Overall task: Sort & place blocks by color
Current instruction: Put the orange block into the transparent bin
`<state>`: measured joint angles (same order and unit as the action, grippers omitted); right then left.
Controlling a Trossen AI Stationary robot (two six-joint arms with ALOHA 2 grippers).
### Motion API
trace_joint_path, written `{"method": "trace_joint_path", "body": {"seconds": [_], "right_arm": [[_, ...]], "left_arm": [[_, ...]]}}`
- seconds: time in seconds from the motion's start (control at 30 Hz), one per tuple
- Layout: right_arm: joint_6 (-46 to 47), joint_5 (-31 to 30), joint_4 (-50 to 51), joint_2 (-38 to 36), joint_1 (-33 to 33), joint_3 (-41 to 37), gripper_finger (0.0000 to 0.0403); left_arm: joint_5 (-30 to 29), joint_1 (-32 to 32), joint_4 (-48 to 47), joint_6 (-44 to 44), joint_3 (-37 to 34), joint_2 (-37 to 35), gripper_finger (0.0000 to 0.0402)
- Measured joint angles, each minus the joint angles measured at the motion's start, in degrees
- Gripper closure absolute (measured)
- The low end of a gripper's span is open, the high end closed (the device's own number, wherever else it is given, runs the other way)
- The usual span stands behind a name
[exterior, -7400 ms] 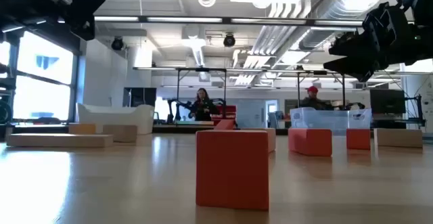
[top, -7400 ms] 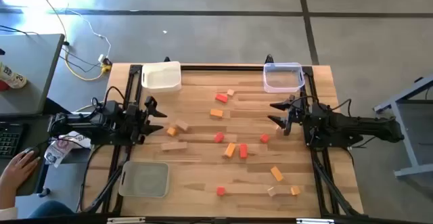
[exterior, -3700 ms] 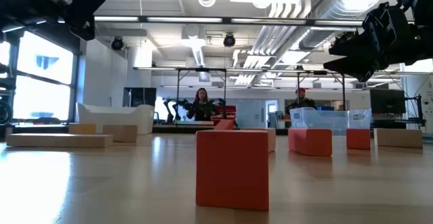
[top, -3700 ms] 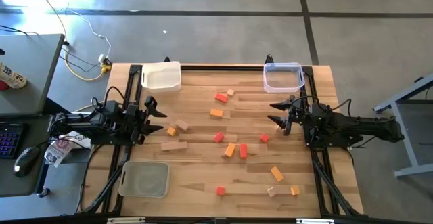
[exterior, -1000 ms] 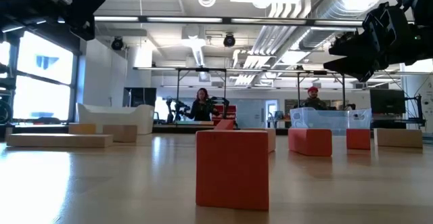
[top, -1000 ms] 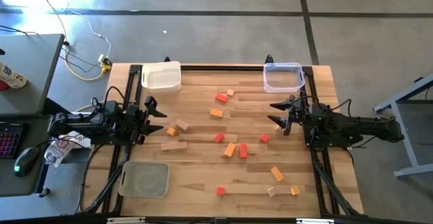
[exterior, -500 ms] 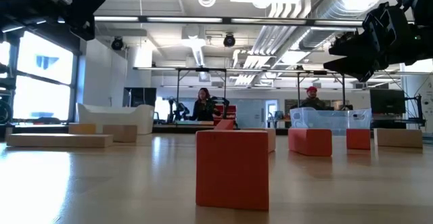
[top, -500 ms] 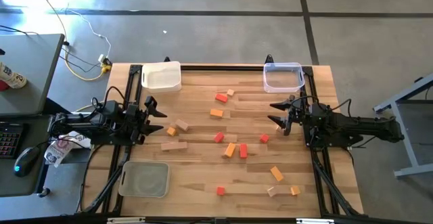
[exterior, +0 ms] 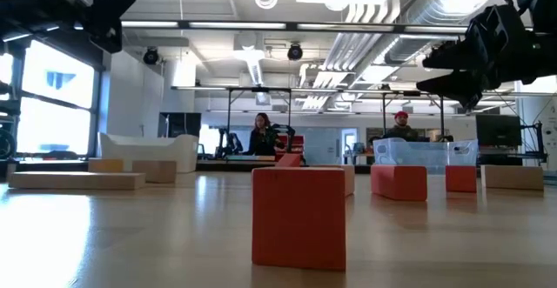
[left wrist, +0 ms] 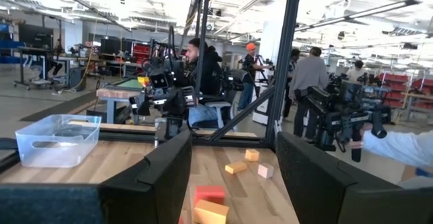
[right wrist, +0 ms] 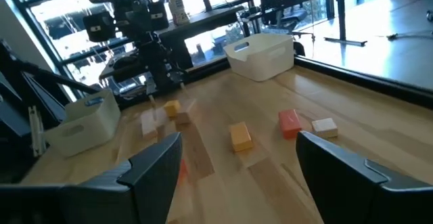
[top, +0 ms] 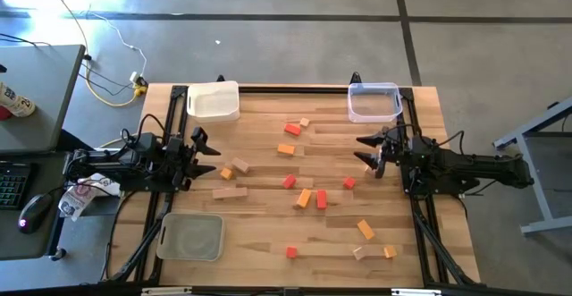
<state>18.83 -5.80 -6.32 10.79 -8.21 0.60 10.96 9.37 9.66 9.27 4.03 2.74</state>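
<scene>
Red, orange and tan blocks lie scattered flat on the wooden table (top: 268, 233), among them a red one (top: 292, 129), an orange one (top: 285, 149) and a tan bar (top: 230, 192). My left gripper (top: 206, 144) hovers at the table's left side, open, pointing toward the middle; the nearest blocks are a tan one (top: 239, 164) and an orange one (top: 227, 173). My right gripper (top: 363, 150) hovers at the right side, open, facing inward near a red block (top: 349, 183). Nothing is between either pair of fingers.
A white tray (top: 214, 100) stands at the far left corner, a clear tray (top: 374, 102) at the far right, and a translucent tray (top: 190, 237) at the near left. People stand in the room beyond the table. A desk with a keyboard is off the left edge.
My right gripper has rolled slightly about its own pointing line while staying in place. No block has moved.
</scene>
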Motion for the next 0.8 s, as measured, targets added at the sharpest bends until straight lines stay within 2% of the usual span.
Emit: {"method": "trace_joint_path", "body": {"seconds": [0.5,0.8], "right_arm": [[6.91,0.22,-0.95,0.01,0.0,-0.01,0.0126],[9.88,0.32,-6.4,0.02,0.0,0.0,0.0126]], "left_arm": [[-7.15,-0.02,0.52,0.64,0.0,0.0,0.02],[-8.63,-0.02,0.8,0.65,0.02,0.0,0.02]]}}
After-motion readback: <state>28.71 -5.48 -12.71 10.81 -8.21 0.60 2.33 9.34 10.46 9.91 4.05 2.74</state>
